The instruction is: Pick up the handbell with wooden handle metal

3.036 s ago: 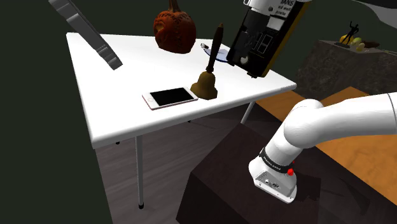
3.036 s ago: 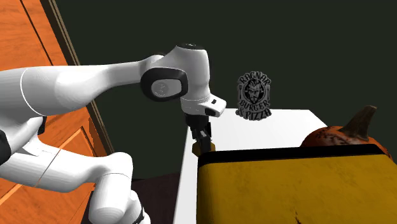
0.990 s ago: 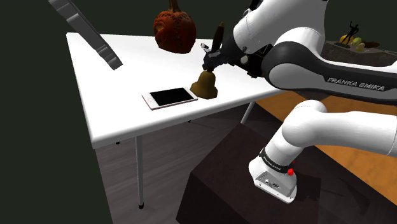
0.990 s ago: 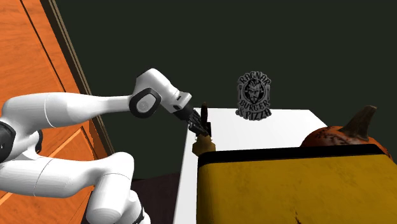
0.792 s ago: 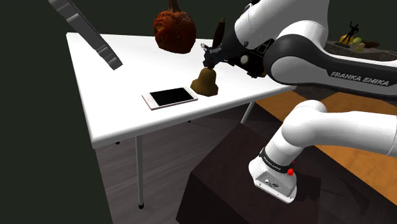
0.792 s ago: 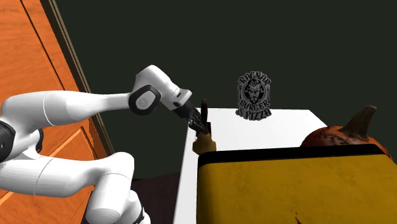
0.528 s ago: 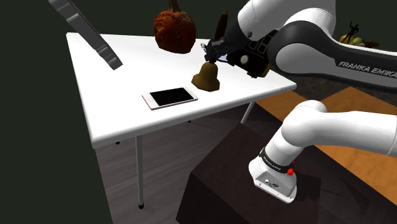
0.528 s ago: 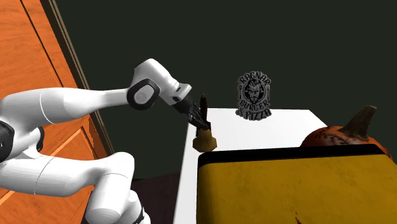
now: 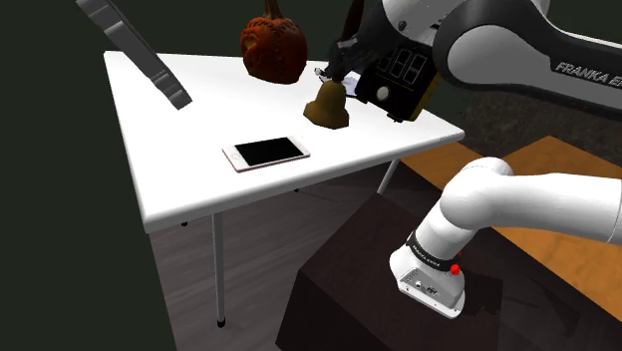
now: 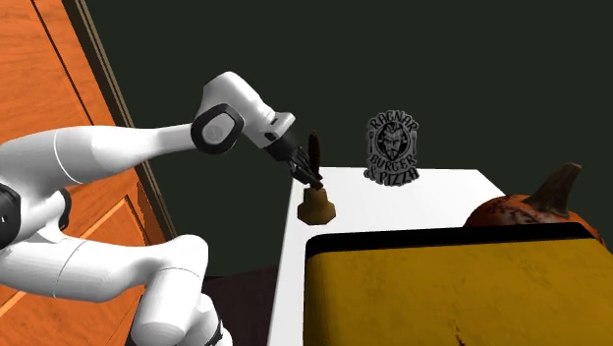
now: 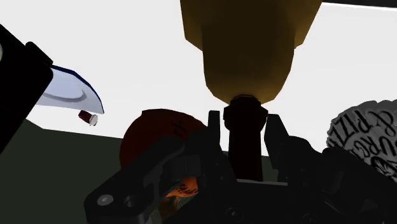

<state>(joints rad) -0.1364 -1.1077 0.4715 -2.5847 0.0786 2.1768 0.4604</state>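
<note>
The claw (image 11: pixel 245 121) is clamped on the dark wooden handle (image 11: pixel 245 143) of the handbell (image 9: pixel 327 103), gripping low on the handle, just above the brass body. In the second exterior view the handbell (image 10: pixel 314 206) hangs mouth-down at the table (image 9: pixel 179 170) edge nearest the stand. It appears just clear of the surface, though full clearance of its rim cannot be confirmed. The step in hand is judged to be the lift. Raise the claw straight up, without rotating the wrist, so the heavy body does not swing or pivot between the fingers (image 11: pixel 214 127). Apply steady closing force, since the round handle may slip. Keep the path away from the black-and-yellow box (image 9: pixel 404 70) just beside the handbell and from the pumpkin (image 9: pixel 272 48) behind it. The smartphone (image 9: pixel 266 153) lies apart and poses no obstruction.
</note>
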